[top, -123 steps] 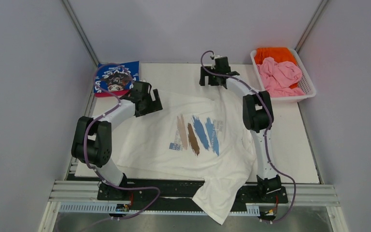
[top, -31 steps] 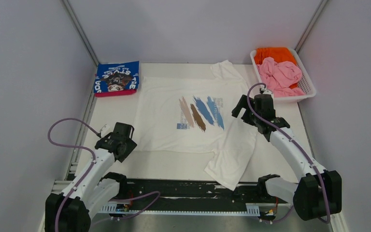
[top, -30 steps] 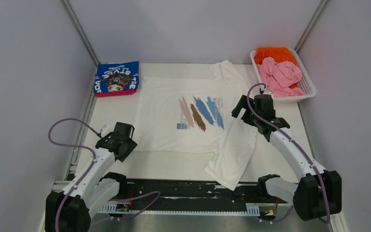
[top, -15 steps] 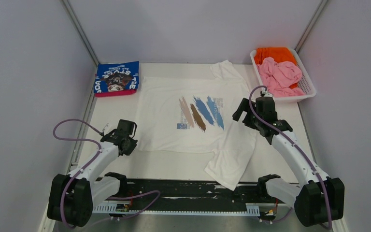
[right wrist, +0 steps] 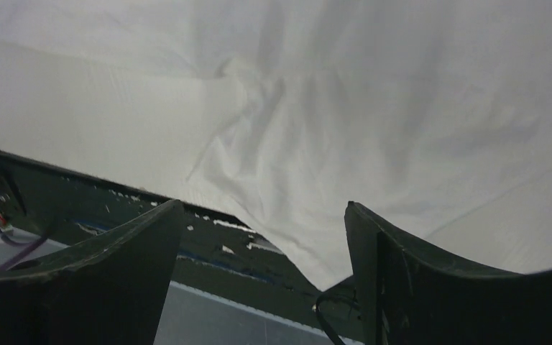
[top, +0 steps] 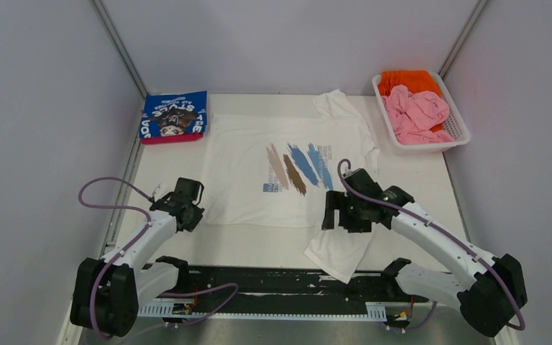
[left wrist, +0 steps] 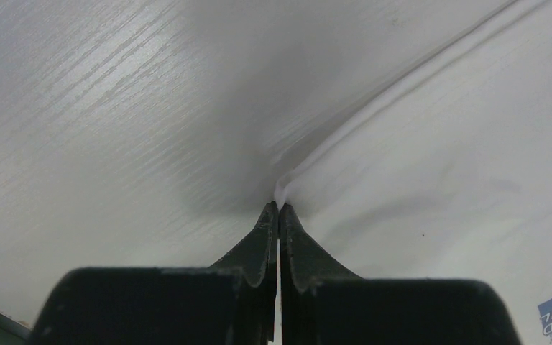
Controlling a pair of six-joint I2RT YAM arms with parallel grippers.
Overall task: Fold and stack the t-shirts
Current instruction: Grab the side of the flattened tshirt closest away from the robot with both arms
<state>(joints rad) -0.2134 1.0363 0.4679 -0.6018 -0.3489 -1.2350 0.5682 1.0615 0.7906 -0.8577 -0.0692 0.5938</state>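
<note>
Altogether five t-shirts show. One white t-shirt point(top: 259, 154), printed with tan, brown and blue strokes, lies spread across the middle of the worktop point(top: 431, 194), and a flap at its 5 o'clock corner droops over the near edge. One blue t-shirt point(top: 175, 115) with white lettering sits folded on a folded red one in the worktop's 11 o'clock corner. One pink t-shirt point(top: 418, 111) and one orange t-shirt point(top: 405, 77) lie crumpled in the single white basket point(top: 431, 146) at 1 o'clock, the pink nearer the arms. Two arms reach in. The left gripper point(top: 187, 208) is at the white tee's 8 o'clock corner, its fingers pressed together and pinching the hem. The right gripper point(top: 333, 213) hangs over the drooping flap with its fingers spread wide, holding nothing.
</note>
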